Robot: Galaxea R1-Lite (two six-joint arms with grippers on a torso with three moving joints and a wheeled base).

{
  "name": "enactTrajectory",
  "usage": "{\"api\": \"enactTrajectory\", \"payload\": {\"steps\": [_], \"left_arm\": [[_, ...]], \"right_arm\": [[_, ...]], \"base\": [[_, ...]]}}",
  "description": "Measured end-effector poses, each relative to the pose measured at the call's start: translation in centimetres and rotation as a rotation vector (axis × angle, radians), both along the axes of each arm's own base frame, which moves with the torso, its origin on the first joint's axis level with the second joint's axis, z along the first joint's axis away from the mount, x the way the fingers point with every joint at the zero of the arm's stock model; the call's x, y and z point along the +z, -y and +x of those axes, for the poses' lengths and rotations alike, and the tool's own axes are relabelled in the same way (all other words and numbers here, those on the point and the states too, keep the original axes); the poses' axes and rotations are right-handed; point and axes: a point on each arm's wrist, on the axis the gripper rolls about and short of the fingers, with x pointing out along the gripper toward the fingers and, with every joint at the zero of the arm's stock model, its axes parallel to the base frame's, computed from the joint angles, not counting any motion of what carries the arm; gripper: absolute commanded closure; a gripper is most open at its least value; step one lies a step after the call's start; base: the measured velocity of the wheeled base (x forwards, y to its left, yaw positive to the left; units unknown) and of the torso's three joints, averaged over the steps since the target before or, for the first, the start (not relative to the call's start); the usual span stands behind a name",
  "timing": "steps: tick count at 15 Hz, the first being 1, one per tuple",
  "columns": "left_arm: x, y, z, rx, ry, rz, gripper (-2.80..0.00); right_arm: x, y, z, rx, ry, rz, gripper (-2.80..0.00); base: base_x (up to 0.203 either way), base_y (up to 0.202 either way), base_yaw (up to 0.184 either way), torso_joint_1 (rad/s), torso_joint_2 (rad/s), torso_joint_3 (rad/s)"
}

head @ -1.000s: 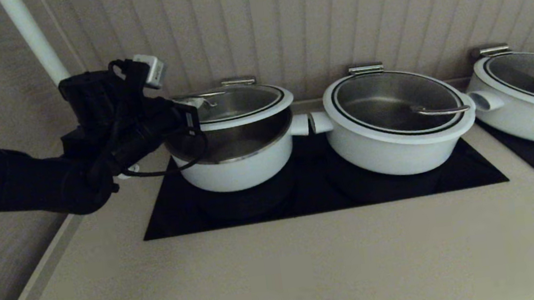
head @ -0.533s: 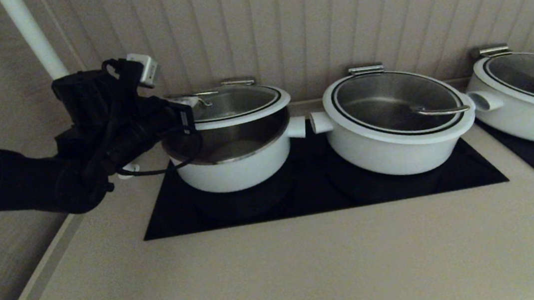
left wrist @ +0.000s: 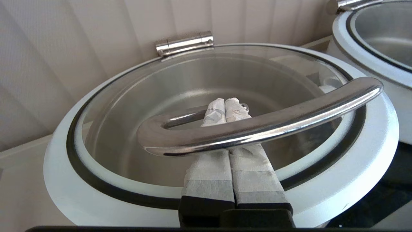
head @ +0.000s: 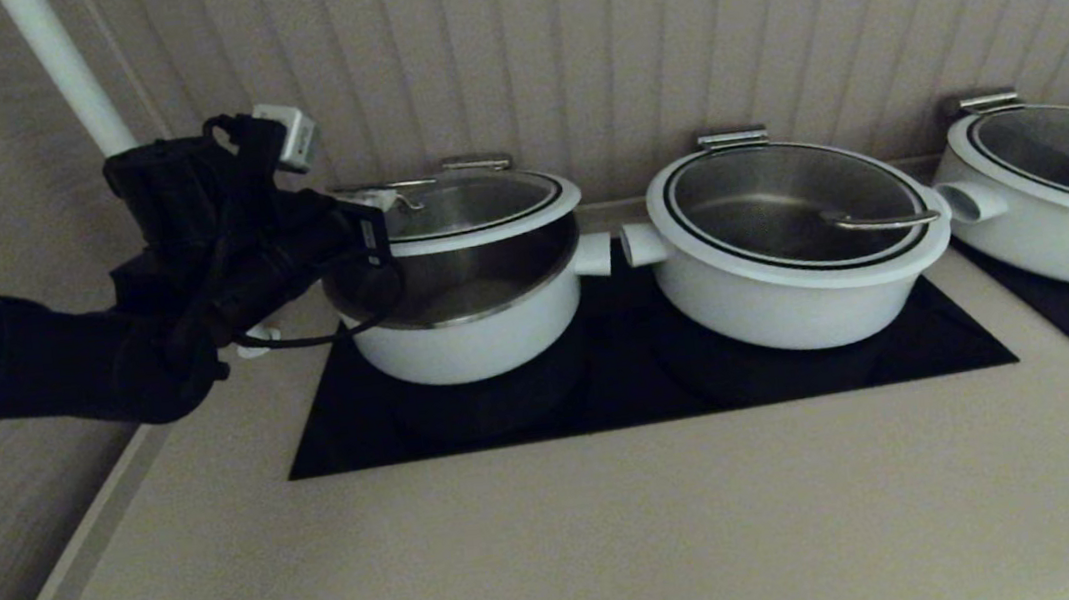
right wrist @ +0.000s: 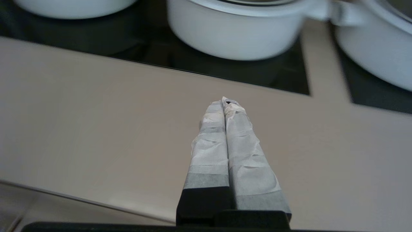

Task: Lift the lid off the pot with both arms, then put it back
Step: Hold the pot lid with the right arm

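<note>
The pot (head: pixel 468 333) is the left-most white pot, standing on the black cooktop (head: pixel 626 395). Its glass lid (head: pixel 484 207) is tilted up at the front, with a gap showing the steel interior; the back edge stays by a steel hinge (left wrist: pixel 184 43). My left gripper (head: pixel 380 204) is shut, both taped fingers pressed together. In the left wrist view the left gripper (left wrist: pixel 225 101) reaches under the steel handle (left wrist: pixel 257 127), which lies across the fingers. My right gripper (right wrist: pixel 226 101) is shut, holds nothing and hovers over the beige counter, out of the head view.
Two wider white pots (head: pixel 789 241) (head: pixel 1060 190) with lids stand to the right, the nearer one almost touching the pot's side handle (head: pixel 593 253). The ribbed wall is close behind. A white pipe (head: pixel 66 72) rises at the left. The beige counter (head: pixel 573 547) lies in front.
My left arm has drawn slightly left with the lid's handle on its fingers. The lid and pot shifted a little left. The lid's front stays raised.
</note>
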Motion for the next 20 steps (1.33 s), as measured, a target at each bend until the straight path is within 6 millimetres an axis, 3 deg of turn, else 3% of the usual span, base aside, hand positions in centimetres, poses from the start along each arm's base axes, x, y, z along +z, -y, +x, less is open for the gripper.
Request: {"api": "enactTrajectory", "payload": {"steps": [8, 15, 20], "left_arm": [[0.4, 0.1, 0.6, 0.003, 0.019, -0.006, 0.00], [0.2, 0.1, 0.8, 0.004, 0.015, -0.005, 0.00], [0.0, 0.1, 1.0, 0.004, 0.012, -0.005, 0.00]], "right_arm": [[2.5, -1.3, 6.6, 0.351, -0.048, -0.073, 0.00], [3.2, -2.3, 12.0, 0.582, -0.088, -0.136, 0.00], [3.0, -3.7, 14.7, 0.679, -0.136, -0.154, 0.00]], "base": [[0.000, 0.000, 0.000, 0.000, 0.00, 0.000], [0.000, 0.000, 0.000, 0.000, 0.00, 0.000], [0.000, 0.000, 0.000, 0.000, 0.00, 0.000]]}}
